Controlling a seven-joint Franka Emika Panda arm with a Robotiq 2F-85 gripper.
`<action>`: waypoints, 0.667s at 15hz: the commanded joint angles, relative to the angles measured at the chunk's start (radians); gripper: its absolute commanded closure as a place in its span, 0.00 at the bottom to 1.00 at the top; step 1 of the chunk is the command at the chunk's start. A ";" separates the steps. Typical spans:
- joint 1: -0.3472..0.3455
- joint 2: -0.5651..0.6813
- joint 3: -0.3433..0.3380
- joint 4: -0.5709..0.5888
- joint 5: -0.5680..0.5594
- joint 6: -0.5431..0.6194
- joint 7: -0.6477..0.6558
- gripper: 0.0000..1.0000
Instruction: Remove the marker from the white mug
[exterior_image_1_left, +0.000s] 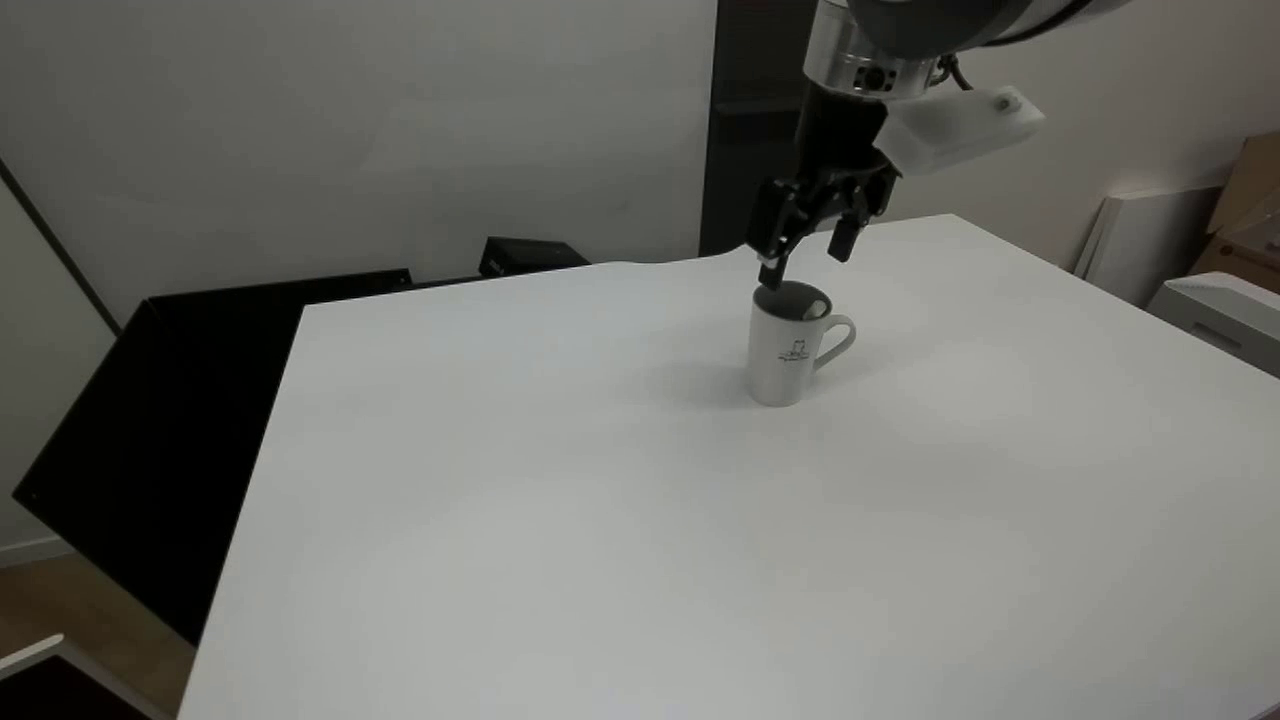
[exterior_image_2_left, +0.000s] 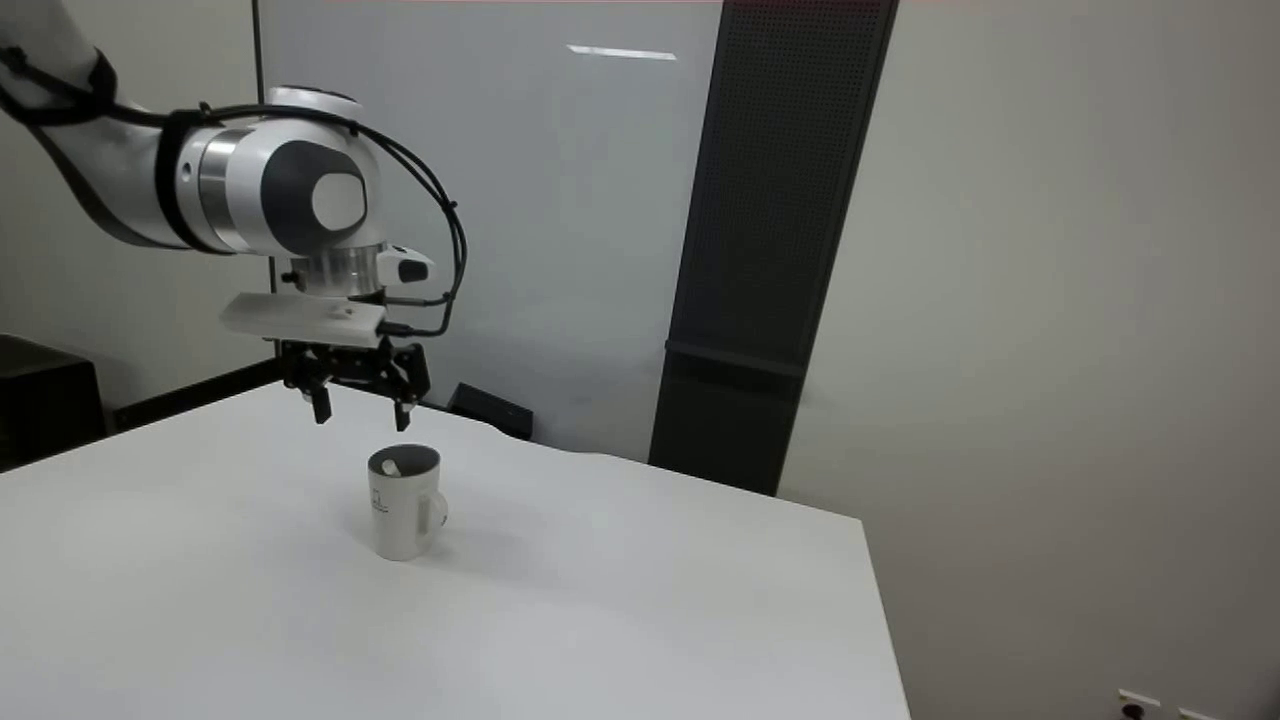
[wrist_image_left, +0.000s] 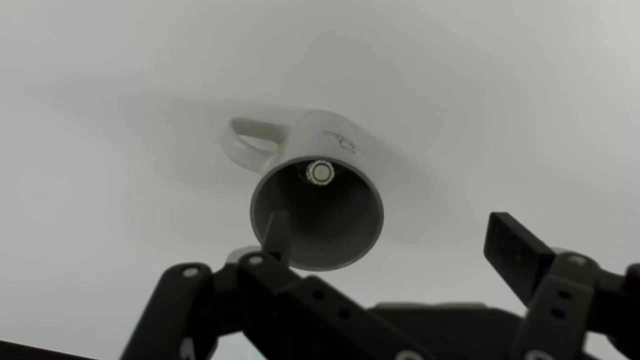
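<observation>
The white mug (exterior_image_1_left: 778, 360) stands upright on the white table, its handle toward the right of that exterior view. It also shows in an exterior view (exterior_image_2_left: 397, 522) and in the wrist view (wrist_image_left: 320, 135). The marker (wrist_image_left: 320, 172) stands inside the mug, leaning on the inner wall; only its whitish end shows, near the rim in both exterior views (exterior_image_1_left: 816, 309) (exterior_image_2_left: 390, 467). Its lower part is hidden. My gripper (exterior_image_1_left: 806, 260) is open and empty above the mug (exterior_image_2_left: 361, 413). In the wrist view (wrist_image_left: 387, 225) the left finger overlaps the mug's opening and the right finger is off to the right.
The white table (exterior_image_1_left: 560, 480) has its far edge a little behind the mug. A black box-like object (exterior_image_1_left: 530, 255) sits beyond that edge and also shows in an exterior view (exterior_image_2_left: 490, 408). A pale box (exterior_image_1_left: 1225, 315) stands past the table's right edge.
</observation>
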 joint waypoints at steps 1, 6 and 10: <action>-0.025 0.005 0.004 -0.013 0.015 0.021 -0.046 0.00; -0.043 0.030 0.000 -0.026 0.011 0.015 -0.076 0.00; -0.046 0.040 -0.007 -0.038 0.004 0.014 -0.078 0.00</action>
